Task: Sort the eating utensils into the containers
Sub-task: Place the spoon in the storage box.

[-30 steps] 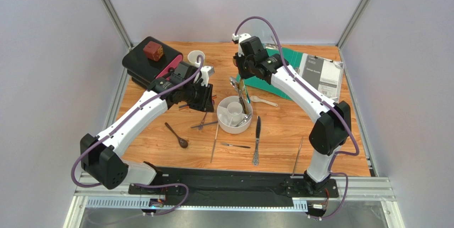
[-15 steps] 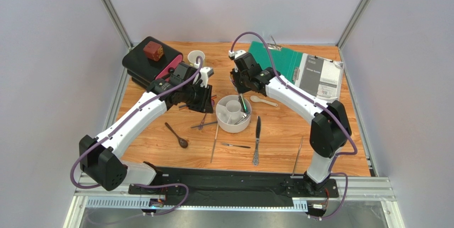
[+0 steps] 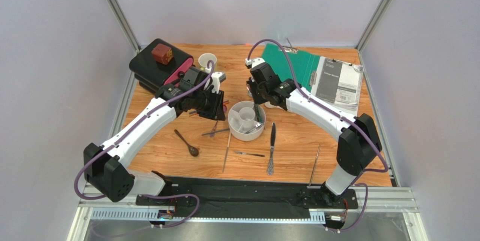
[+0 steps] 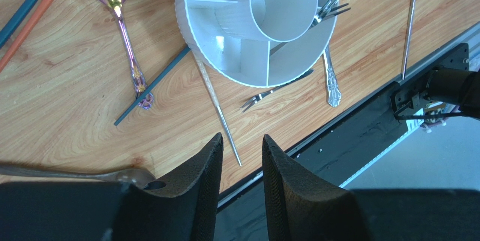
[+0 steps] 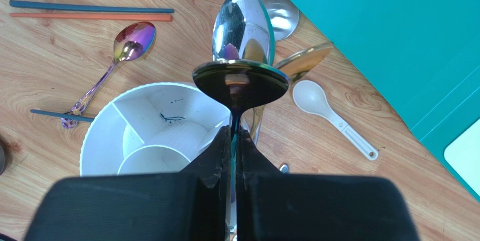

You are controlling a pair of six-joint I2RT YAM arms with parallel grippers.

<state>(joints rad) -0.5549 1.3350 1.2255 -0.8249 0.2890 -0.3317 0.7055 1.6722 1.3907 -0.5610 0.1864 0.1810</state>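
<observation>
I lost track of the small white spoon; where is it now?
Right wrist view: the white spoon lies on the table, between the white holder and the teal folder.

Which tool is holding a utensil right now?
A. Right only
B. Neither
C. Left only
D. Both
A: the right tool is shut on the slim handle of a spoon by the white holder, while the left tool hangs open with nothing between its fingers.
</observation>
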